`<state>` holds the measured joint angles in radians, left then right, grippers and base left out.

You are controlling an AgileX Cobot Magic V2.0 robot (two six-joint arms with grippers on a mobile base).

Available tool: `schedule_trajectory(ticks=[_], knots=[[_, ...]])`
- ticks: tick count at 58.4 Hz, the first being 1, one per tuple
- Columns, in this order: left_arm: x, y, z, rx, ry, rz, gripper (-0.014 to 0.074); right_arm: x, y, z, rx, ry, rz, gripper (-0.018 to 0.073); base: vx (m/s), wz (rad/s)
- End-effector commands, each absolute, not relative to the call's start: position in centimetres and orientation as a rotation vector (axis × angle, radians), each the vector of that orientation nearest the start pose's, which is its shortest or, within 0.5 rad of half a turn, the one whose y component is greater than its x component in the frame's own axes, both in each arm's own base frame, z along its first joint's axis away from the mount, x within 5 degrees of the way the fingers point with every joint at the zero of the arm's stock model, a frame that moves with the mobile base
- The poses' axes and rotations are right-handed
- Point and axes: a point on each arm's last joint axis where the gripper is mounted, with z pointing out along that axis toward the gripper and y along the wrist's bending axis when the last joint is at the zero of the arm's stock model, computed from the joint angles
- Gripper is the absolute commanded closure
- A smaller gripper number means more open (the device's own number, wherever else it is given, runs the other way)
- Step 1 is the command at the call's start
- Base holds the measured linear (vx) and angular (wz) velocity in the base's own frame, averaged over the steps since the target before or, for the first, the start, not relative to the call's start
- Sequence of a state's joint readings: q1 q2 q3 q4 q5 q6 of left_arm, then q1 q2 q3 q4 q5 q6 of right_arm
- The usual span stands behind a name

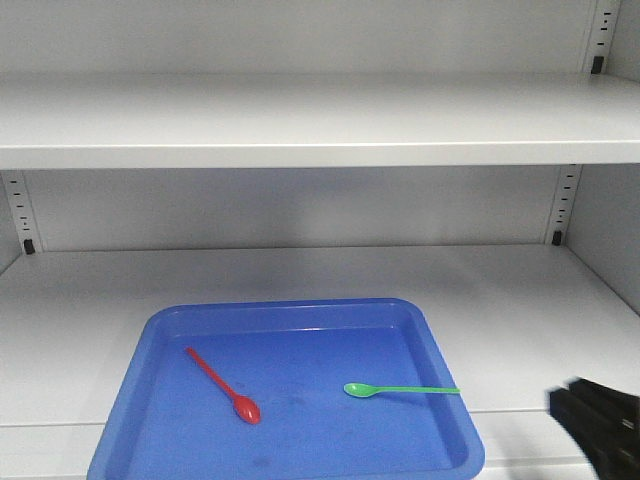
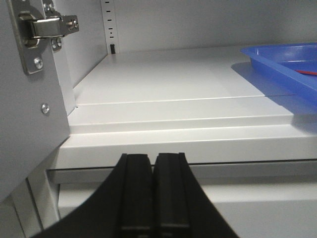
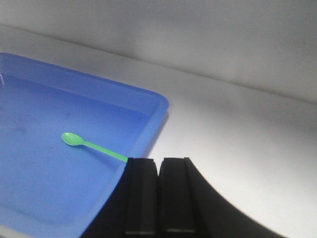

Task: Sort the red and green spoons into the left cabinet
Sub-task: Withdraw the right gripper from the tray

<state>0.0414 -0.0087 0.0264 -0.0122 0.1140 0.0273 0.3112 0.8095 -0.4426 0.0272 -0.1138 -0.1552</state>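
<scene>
Red spoon (image 1: 222, 385) and green spoon (image 1: 400, 389) seemingly unmarked; no writing legible.

The lower shelf (image 1: 540, 300) of the pale grey cabinet (image 1: 300, 120) carries one thing directly: a blue tray (image 1: 440, 350), sitting toward the shelf's front edge. Seen from the right wrist, the tray's far right corner (image 3: 157, 106) lies just above the closed black fingers (image 3: 143, 193), bare grey shelf (image 3: 237, 148) stretching away to their right. From the left wrist, open shelf (image 2: 173, 89) spreads ahead of the fingers (image 2: 136, 193), with the tray's rim (image 2: 277, 69) off to their far right. An upper shelf (image 1: 320, 120) runs above.
</scene>
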Motion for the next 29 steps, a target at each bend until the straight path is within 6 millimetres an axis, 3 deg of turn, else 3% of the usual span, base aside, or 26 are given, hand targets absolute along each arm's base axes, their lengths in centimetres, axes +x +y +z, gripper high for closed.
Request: schedule_trajectory(ticks=[1, 12, 29], knots=[[5.5, 0.2, 20.3, -0.03, 1.517, 0.029, 0.0604, 14.4, 3.7, 29.8, -0.289, 1.585, 0.101, 0.0573, 0.0, 0.0], [5.5, 0.2, 20.3, -0.03, 1.517, 0.029, 0.0604, 10.2, 1.4, 26.2, -0.148, 1.535, 0.063, 0.0571, 0.0, 0.0], [5.5, 0.2, 20.3, -0.03, 1.517, 0.029, 0.0604, 6.6, 0.5, 21.2, -0.129, 1.441, -0.006, 0.0568, 0.0, 0.0]])
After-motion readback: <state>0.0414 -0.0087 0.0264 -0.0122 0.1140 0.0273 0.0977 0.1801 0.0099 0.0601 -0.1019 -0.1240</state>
